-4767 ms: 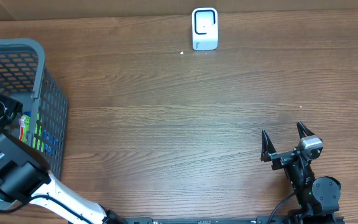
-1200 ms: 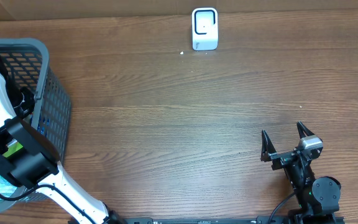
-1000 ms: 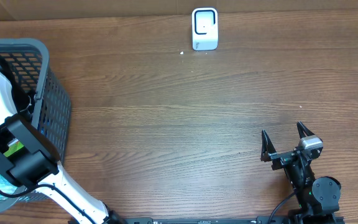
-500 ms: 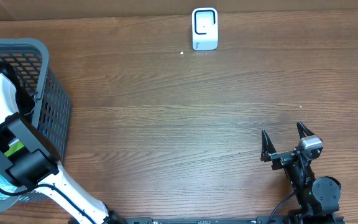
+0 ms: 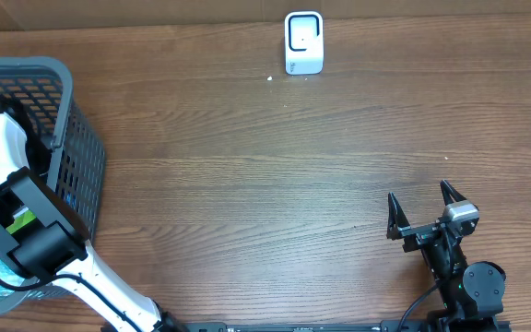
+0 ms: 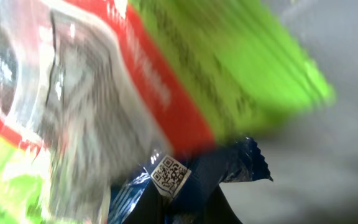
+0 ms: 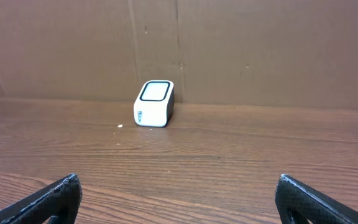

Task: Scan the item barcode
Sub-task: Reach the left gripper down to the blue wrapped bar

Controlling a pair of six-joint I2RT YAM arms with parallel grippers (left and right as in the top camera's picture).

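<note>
Reaching Into the Basket, Left Hand Clenched

The left arm (image 5: 12,198) dipped into the grey mesh basket (image 5: 81,175) at the left edge of the overhead frame, and the left hand (image 6: 178,214) was among the goods. Its wrist camera showed the dark fingers clenched at the bottom centre of the frame. A blue packet (image 6: 229,168) with a crimped edge lay right at their tips, bearing a white QR label (image 6: 170,175). Whether the fingers actually pinched that packet could not be told. A blurred green-and-red bag (image 6: 185,68) filled the upper left of that view, just behind the packet.

The white scanner (image 5: 303,41) stood upright at the top centre of the wooden counter (image 5: 275,184), well apart from the basket. The right hand (image 5: 418,194) rested at the lower right, fingers spread wide and grasping nothing, facing the scanner.
</note>
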